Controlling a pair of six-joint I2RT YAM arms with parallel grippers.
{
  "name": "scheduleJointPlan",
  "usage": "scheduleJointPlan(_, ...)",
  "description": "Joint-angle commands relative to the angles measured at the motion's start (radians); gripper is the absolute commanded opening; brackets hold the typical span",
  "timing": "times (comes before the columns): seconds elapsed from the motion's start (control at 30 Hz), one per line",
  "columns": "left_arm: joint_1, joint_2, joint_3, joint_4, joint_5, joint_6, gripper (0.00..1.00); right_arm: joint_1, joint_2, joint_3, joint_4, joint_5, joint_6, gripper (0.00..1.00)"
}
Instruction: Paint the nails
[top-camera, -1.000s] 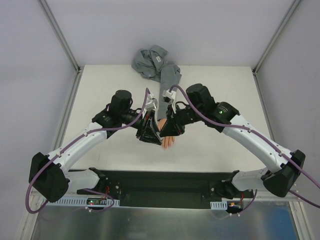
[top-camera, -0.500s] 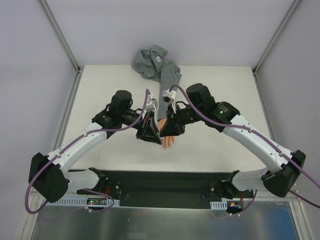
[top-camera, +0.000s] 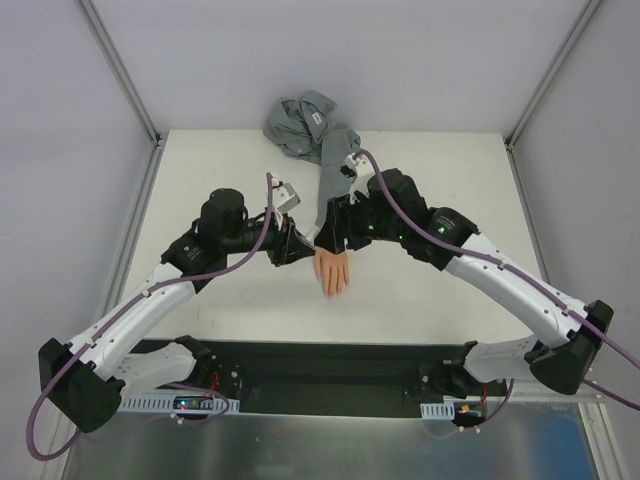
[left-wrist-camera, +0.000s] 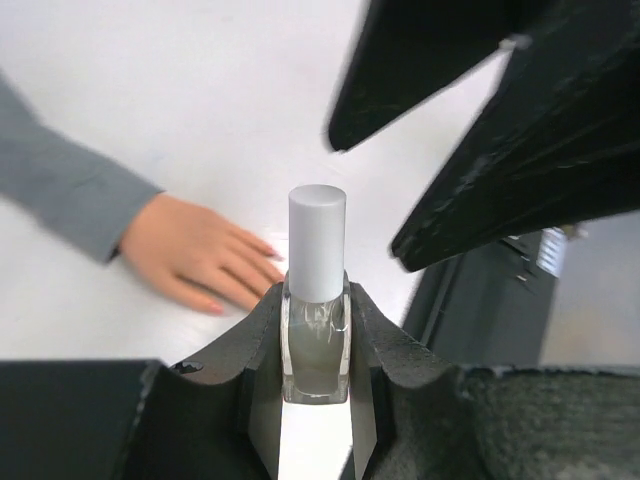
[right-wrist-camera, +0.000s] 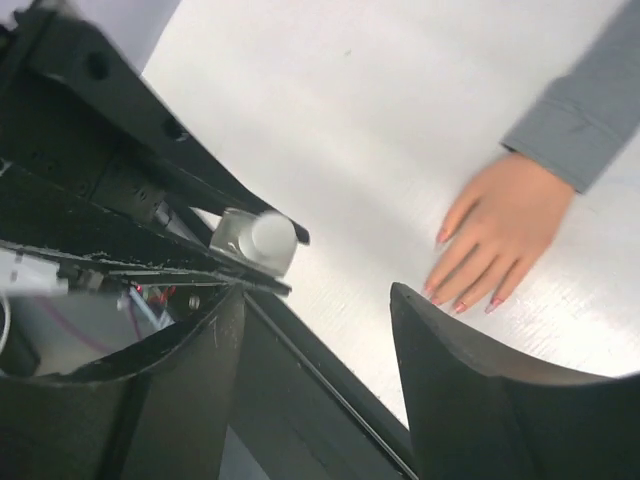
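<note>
Black is your left gripper (left-wrist-camera: 315, 335), and it is shut tight on a small clear bottle (left-wrist-camera: 317, 345), with one finger on each side of the glass. The bottle stands straight up in the grip, and its white cap (left-wrist-camera: 317, 240) is on and sticks out past the fingertips. From above you can see this gripper (top-camera: 285, 245) held just to the left of the mannequin hand (top-camera: 331, 270), near it but not on it. The hand lies flat on the white table (top-camera: 440, 180), palm down, with its fingers pointing toward the arm bases. The nails (right-wrist-camera: 457, 305) are the tiny tips of those fingers, and they look pink in your right wrist view. In the view from above they are too small to make out. A grey sleeve (top-camera: 335, 165) runs from the wrist to the far edge of the table, where it ends in a crumpled heap. Your right gripper (top-camera: 335, 228) hangs over the wrist end of the hand, near the bottle's cap. Its two fingers are spread wide, and there is nothing between them.
</note>
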Motion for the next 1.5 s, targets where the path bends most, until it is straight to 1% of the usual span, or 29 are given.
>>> scheduleJointPlan(0.0, -0.003, -0.046, -0.023, 0.013, -0.307, 0.006, 0.00, 0.083, 0.010, 0.072, 0.050, 0.394, 0.246, 0.63)
scheduleJointPlan(0.03, -0.003, -0.049, -0.025, 0.015, -0.354, 0.004, 0.00, 0.094, 0.020, 0.083, 0.058, 0.476, 0.272, 0.63)
scheduleJointPlan(0.1, -0.003, -0.060, -0.029, 0.013, -0.382, 0.001, 0.00, 0.131, 0.050, 0.098, 0.094, 0.526, 0.311, 0.63)
scheduleJointPlan(0.13, -0.003, -0.064, -0.033, 0.015, -0.400, 0.003, 0.00, 0.145, 0.061, 0.099, 0.140, 0.578, 0.320, 0.63)
scheduleJointPlan(0.23, -0.003, -0.078, -0.036, 0.015, -0.423, 0.000, 0.00, 0.194, 0.110, 0.124, 0.197, 0.655, 0.326, 0.63)
scheduleJointPlan(0.43, -0.003, -0.101, -0.039, 0.016, -0.437, -0.009, 0.00, 0.221, 0.185, 0.141, 0.274, 0.672, 0.386, 0.60)
scheduleJointPlan(0.67, -0.003, -0.119, -0.043, 0.024, -0.430, -0.019, 0.00, 0.243, 0.213, 0.123, 0.335, 0.718, 0.424, 0.51)
scheduleJointPlan(0.9, -0.005, -0.148, -0.062, 0.054, -0.428, -0.028, 0.00, 0.251, 0.228, 0.110, 0.371, 0.704, 0.469, 0.45)
scheduleJointPlan(0.93, -0.003, -0.158, -0.065, 0.056, -0.428, -0.031, 0.00, 0.254, 0.228, 0.106, 0.375, 0.706, 0.473, 0.40)
scheduleJointPlan(0.97, -0.003, -0.161, -0.071, 0.064, -0.433, -0.029, 0.00, 0.254, 0.227, 0.097, 0.377, 0.706, 0.478, 0.37)
scheduleJointPlan(1.17, -0.003, -0.181, -0.085, 0.090, -0.411, -0.032, 0.00, 0.254, 0.218, 0.069, 0.392, 0.715, 0.501, 0.33)
scheduleJointPlan(1.33, -0.003, -0.191, -0.092, 0.103, -0.374, -0.025, 0.00, 0.254, 0.201, 0.050, 0.392, 0.681, 0.481, 0.16)
scheduleJointPlan(1.37, -0.003, -0.194, -0.094, 0.108, -0.365, -0.022, 0.00, 0.254, 0.193, 0.043, 0.392, 0.678, 0.454, 0.09)
scheduleJointPlan(1.43, -0.003, -0.208, -0.102, 0.132, -0.303, -0.002, 0.00, 0.254, 0.166, 0.021, 0.397, 0.660, 0.391, 0.01)
scheduleJointPlan(1.47, -0.003, -0.213, -0.105, 0.145, -0.264, 0.006, 0.00, 0.249, 0.152, 0.009, 0.395, 0.654, 0.309, 0.01)
